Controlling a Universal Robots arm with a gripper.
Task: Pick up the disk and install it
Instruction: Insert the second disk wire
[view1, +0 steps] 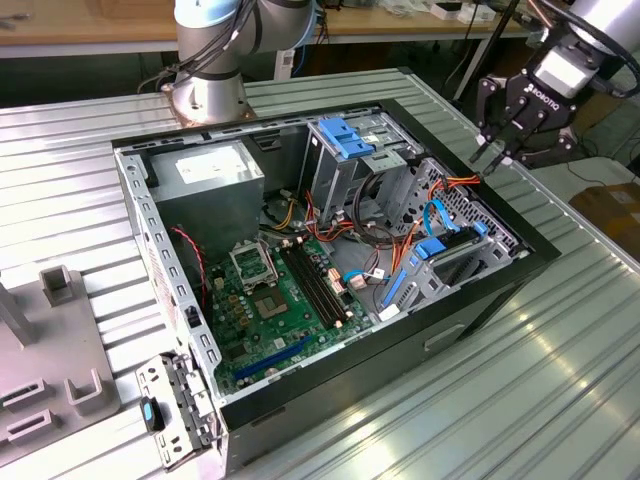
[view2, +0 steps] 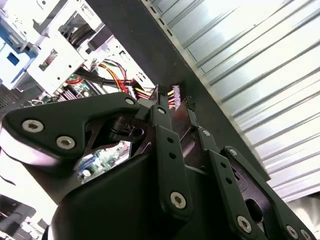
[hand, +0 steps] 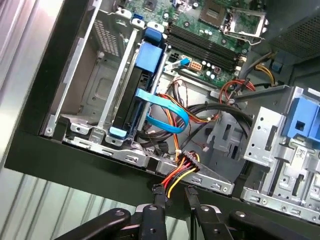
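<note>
Blue plastic edges the disk (hand: 145, 85), a dark, flat drive standing on edge in the drive cage of the open computer case (view1: 545, 262); in the exterior view it sits at the case's side toward that view's right (view1: 448, 250). A flat light-blue ribbon cable (hand: 165, 112) curls away from its side, and a bundle of red, yellow and orange power wires (hand: 180, 172) hangs nearby. The green motherboard (view1: 270, 305) fills the case floor, with the grey power supply (view1: 210, 180) behind it.

The black gripper (view1: 497, 152) hangs above the case's rim at the exterior view's right, apart from the disk and pointing down toward the cage. In the first wrist view its two fingers (hand: 160, 200) stand close together with a narrow gap between the tips, just over the wire bundle, and nothing is clamped between them. The case lies on a ribbed metal surface (view1: 560, 380).
</note>
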